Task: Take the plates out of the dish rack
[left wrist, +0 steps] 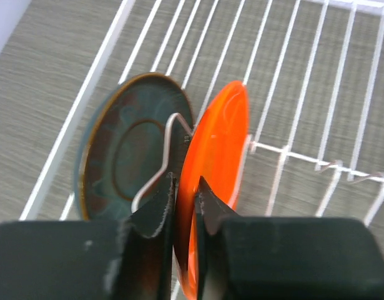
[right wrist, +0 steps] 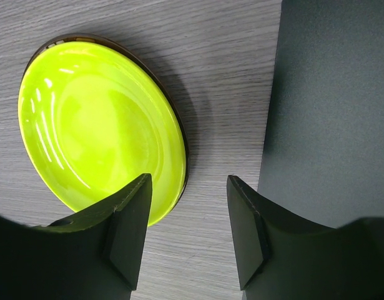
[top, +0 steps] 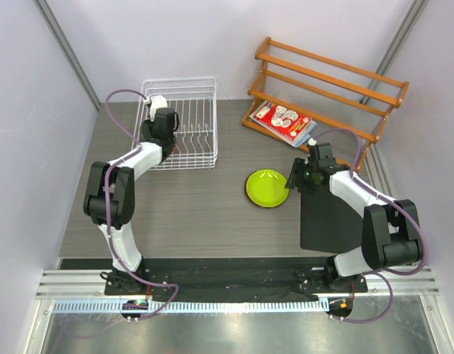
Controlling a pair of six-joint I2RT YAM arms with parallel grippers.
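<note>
The white wire dish rack (top: 199, 125) (left wrist: 316, 81) stands at the back left of the table. Two plates stand upright in it: an orange plate (left wrist: 220, 147) and, to its left, a dark teal-grey plate (left wrist: 126, 153). My left gripper (top: 159, 124) (left wrist: 184, 187) reaches down into the rack, shut on the orange plate's rim. A lime green plate (top: 266, 187) (right wrist: 98, 122) lies on a dark, brown-rimmed plate on the table. My right gripper (top: 295, 179) (right wrist: 188, 212) hovers open at that plate's right edge, holding nothing, one finger (right wrist: 126, 228) over the rim.
A dark mat (top: 331, 220) (right wrist: 332, 106) lies on the table right of the green plate. An orange wooden slatted shelf (top: 326, 81) stands at the back right with a red-and-white patterned pack (top: 285, 122) on its lowest tier. Grey walls close in on both sides.
</note>
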